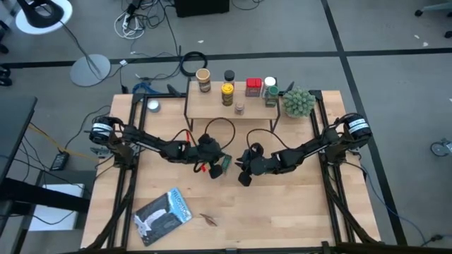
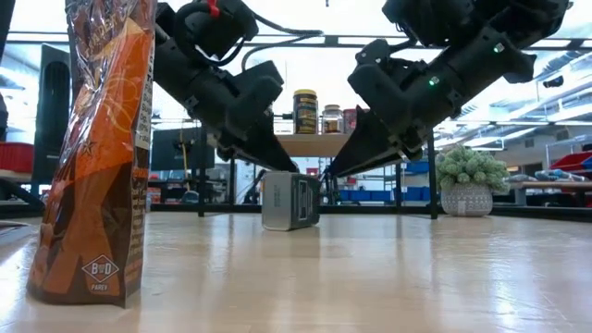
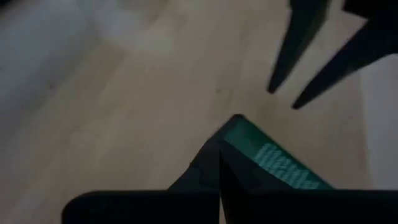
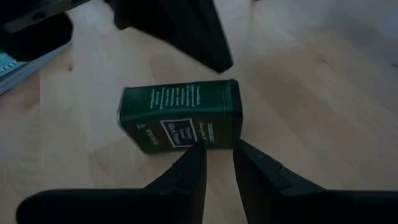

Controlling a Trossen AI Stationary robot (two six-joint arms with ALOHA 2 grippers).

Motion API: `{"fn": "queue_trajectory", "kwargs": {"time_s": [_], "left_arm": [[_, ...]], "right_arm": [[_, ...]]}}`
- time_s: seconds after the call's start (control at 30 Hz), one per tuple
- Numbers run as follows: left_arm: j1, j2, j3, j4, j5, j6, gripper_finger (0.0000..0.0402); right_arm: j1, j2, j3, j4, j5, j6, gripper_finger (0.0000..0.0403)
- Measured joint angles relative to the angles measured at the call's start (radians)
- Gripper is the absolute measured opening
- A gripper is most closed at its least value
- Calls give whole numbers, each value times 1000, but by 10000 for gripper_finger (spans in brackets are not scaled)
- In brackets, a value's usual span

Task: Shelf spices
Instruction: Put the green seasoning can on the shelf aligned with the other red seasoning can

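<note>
Green rectangular spice tin (image 4: pixel 180 121) lies on its side on the light-wood table (image 1: pixel 282 204), in the middle between our two arms and well in front of the low light-wood shelf on thin black legs (image 1: pixel 229 107). On that shelf we already see a tan-lidded jar (image 1: pixel 203 79), a black-lidded jar (image 1: pixel 229 75), a yellow jar (image 1: pixel 227 93), a red tin (image 1: pixel 253 87) and a white-capped bottle (image 1: pixel 270 87).

Our left claw (image 1: pixel 214 166) is fully shut, its tips pressed together right at one end of the tin; we judge it is touching or nudging the tin, not holding it. Our right claw (image 4: pixel 217 155) sits just beside the tin's long face, its fingers (image 4: pixel 189 168) only a narrow gap apart and gripping nothing.

We take the step in hand to be getting hold of this tin. To do it well, we should:

- open the right claw wider than the tin's narrow width first; as it stands the gap will not pass over it;
- close across the two flat faces, near the tin's middle, so that it does not pivot;
- keep the left claw steady as a stop, so the smooth tin does not slide on the table;
- lift clear before moving, and aim for the free board in front of the jars, away from the small green potted plant (image 1: pixel 298 102).
</note>
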State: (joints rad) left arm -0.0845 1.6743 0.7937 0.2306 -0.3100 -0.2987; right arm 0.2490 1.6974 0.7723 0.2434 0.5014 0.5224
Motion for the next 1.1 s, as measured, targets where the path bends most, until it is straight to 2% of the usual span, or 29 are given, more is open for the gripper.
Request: {"fn": "queue_trajectory", "kwargs": {"time_s": [0.17,0.3,0.6,0.73,0.83,0.9,1.0,1.1], "left_arm": [[12,1,0,16,109,3,1],[13,1,0,57,210,11,1],[13,2,0,73,218,10,1],[13,1,0,93,219,-56,1],[11,0,14,109,223,-104,1],[10,0,48,60,228,-128,1],[3,-8,137,-116,227,-128,1],[-9,-9,233,-280,222,-79,1]], "right_arm": [[11,0,0,2,5,0,82],[26,-17,0,-8,52,0,82],[58,-106,0,-64,90,-23,82],[79,-154,0,-217,139,73,82],[116,-203,0,-328,226,139,82],[148,-235,0,-412,283,180,82],[193,-287,-26,-502,353,266,82],[232,-319,-70,-557,368,357,82]]}}
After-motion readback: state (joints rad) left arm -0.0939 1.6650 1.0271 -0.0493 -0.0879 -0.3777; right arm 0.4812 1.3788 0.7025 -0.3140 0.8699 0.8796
